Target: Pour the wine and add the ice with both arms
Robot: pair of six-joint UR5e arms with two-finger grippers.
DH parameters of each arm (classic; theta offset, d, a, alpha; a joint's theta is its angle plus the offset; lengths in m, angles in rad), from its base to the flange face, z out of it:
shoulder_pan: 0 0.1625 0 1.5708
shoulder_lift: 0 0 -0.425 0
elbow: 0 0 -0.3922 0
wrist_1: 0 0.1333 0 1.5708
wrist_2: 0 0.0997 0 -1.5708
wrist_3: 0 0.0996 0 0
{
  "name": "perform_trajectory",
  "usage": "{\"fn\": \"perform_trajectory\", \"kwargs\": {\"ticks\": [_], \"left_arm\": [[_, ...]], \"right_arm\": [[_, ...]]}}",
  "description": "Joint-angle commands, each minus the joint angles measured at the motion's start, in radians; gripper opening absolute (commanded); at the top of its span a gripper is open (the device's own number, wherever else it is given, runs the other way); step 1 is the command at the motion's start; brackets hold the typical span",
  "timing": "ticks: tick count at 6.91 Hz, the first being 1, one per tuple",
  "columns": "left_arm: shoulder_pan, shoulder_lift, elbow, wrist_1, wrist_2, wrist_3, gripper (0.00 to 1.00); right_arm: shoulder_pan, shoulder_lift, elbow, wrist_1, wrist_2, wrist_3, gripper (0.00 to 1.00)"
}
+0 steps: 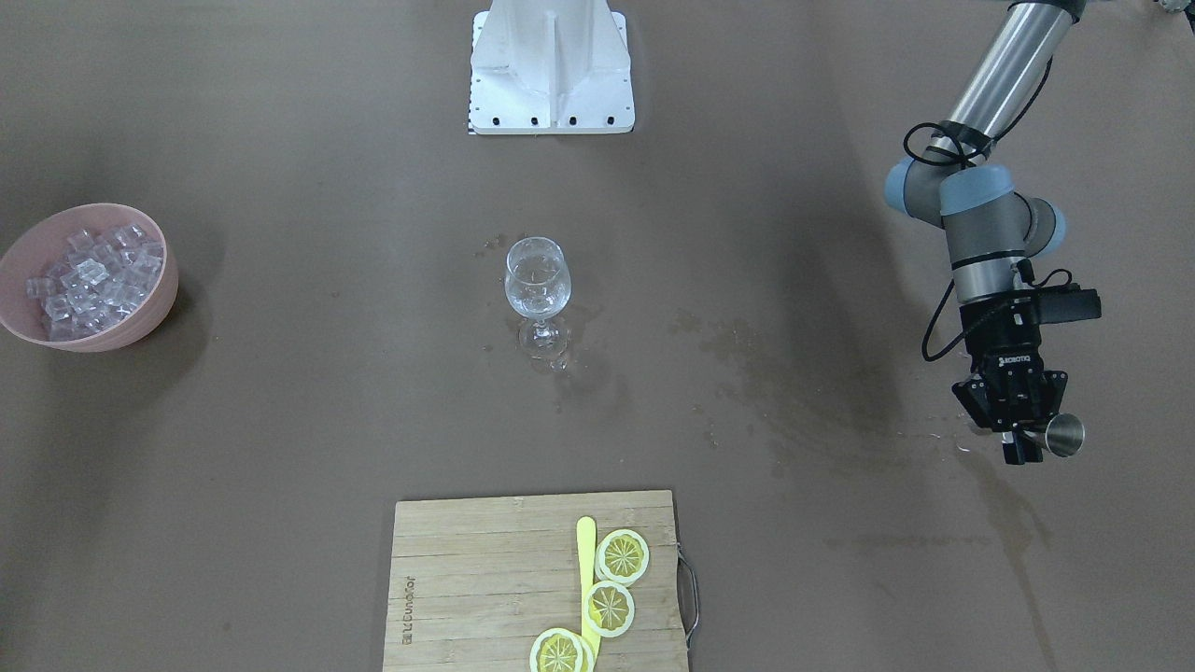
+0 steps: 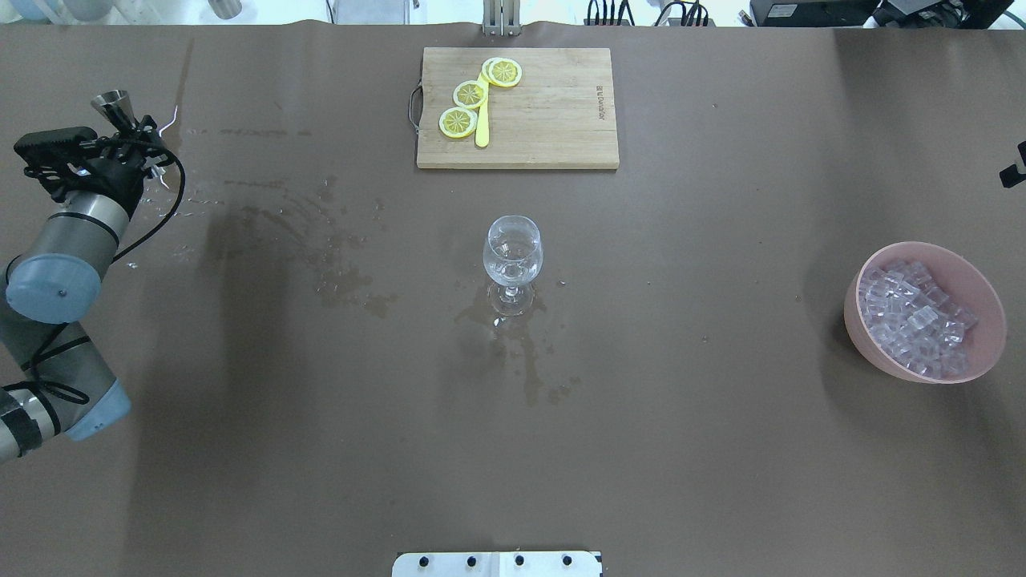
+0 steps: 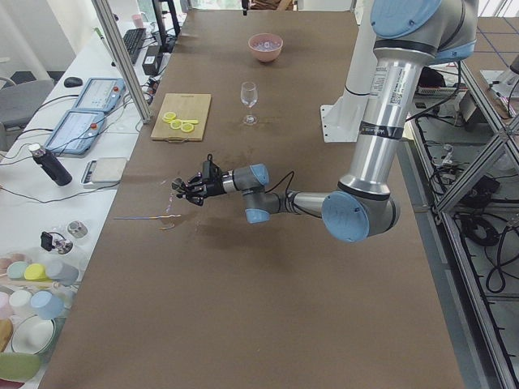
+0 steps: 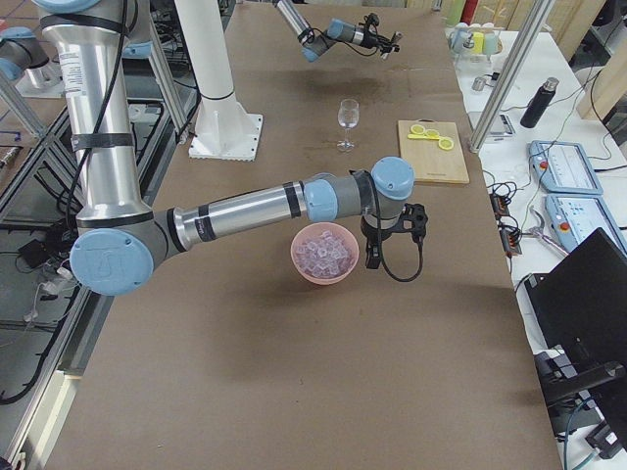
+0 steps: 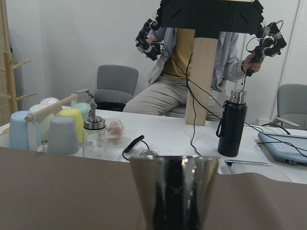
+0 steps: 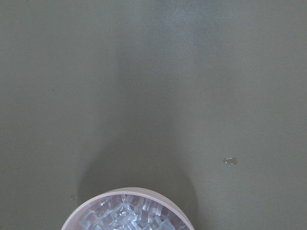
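A clear wine glass stands upright at the table's middle. The ice is a heap of small clear cubes in a pink bowl at the robot's right. My left gripper is far out at the robot's left end, shut on a small steel jigger whose mouth points away from the robot. The jigger fills the bottom of the left wrist view. My right gripper hangs just beyond the bowl; it is open. The right wrist view shows the ice and no fingers.
A wooden cutting board with four lemon slices and a yellow knife lies at the far edge. Wet stains run from the left gripper toward the glass. The white base block is at the near edge. An operator sits beyond the table.
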Motion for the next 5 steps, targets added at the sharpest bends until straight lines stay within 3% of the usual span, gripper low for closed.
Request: {"fn": "perform_trajectory", "kwargs": {"ticks": [1,5], "left_arm": [[0.002,-0.001,0.001,0.003,-0.002,0.004,0.15],[0.007,0.013,0.000,0.007,-0.103,0.004,0.14]], "right_arm": [[-0.001,0.000,0.000,0.000,0.000,0.000,1.00],[0.000,0.000,-0.002,0.000,0.000,-0.002,1.00]]}}
